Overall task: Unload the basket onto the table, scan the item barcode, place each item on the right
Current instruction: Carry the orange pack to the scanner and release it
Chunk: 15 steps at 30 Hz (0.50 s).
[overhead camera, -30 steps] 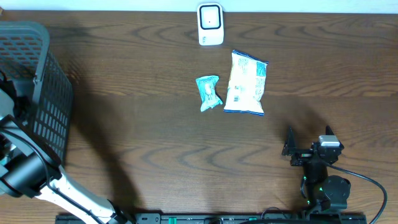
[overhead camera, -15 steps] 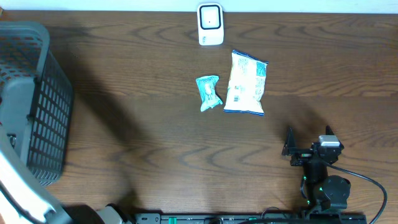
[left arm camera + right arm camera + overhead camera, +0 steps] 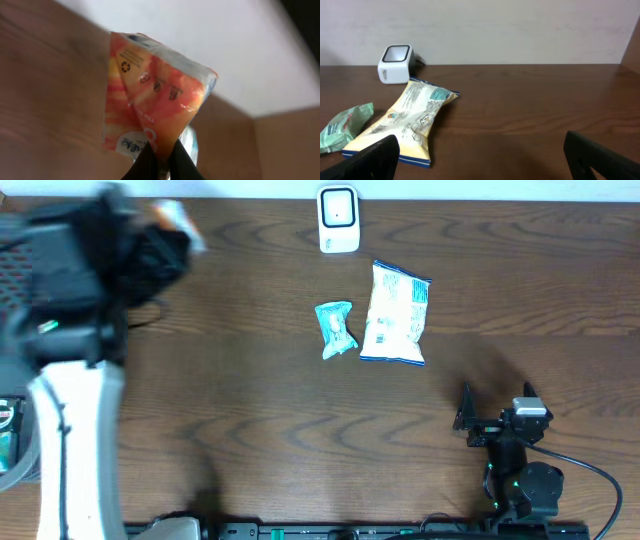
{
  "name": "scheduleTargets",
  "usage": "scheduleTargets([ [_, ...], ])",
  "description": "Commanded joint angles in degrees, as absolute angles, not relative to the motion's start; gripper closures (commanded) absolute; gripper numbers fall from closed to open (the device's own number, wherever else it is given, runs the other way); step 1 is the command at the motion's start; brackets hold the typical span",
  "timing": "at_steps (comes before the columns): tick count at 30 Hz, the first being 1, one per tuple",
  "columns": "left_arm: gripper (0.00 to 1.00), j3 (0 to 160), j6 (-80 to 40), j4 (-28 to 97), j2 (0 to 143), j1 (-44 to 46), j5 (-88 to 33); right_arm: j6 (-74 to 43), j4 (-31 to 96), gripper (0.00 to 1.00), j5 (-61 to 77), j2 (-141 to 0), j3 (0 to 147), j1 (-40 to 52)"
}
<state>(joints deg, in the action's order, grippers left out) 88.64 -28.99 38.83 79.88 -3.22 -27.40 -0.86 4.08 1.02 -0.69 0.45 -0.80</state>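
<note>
Far left, your left claw (image 3: 162,165) is pressed together on the lower edge of an orange packet (image 3: 150,95). In its wrist view the dark fingertips (image 3: 185,167) pinch the crinkled wrapper, and the packet stands up from them against the pale wall and the brown table (image 3: 250,410). From overhead, that arm is a blur, and the packet shows as a smear of orange at the claw's far side.

Well to the right of that claw, a white scanner (image 3: 338,220) sits at the table's far edge, well apart from the packet. Straight in front of the scanner and nearer to you, a teal packet (image 3: 336,328) lies flat. Just beside it on the right is a yellow bag (image 3: 396,313) with a blue bottom edge. Whether the two touch, you cannot tell.

At right, your right claw (image 3: 497,402) is spread wide with nothing between its fingers (image 3: 370,157), low over the near side of the table. The yellow bag, the teal packet and the scanner all lie ahead of this claw and off to its left, none of them touching it.
</note>
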Motion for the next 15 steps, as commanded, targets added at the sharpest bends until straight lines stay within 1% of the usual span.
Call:
scheduleTargets([
  [1, 0.93, 89.0, -27.7, 38.6, 85.8, 6.6, -15.6, -1.5, 4.3, 0.01, 0.6, -0.4, 0.3, -0.7],
  [6, 0.93, 89.0, -27.7, 36.8, 94.7, 15.6, -5.8, -1.5, 4.3, 0.01, 0.6, -0.4, 0.3, -0.7],
  [8, 0.92, 89.0, -27.7, 36.8, 98.5, 17.9, -2.6, -1.5, 4.3, 0.01, 0.6, -0.4, 0.3, -0.7],
  [12, 0.93, 89.0, -30.7, 36.6, 106.7, 21.2, -2.1, -1.5, 4.3, 0.01, 0.6, -0.4, 0.3, -0.7],
  [15, 0.92, 89.0, -30.8, 35.4, 111.9, 22.7, -2.1, -1.5, 4.3, 0.01, 0.6, -0.4, 0.3, -0.7],
])
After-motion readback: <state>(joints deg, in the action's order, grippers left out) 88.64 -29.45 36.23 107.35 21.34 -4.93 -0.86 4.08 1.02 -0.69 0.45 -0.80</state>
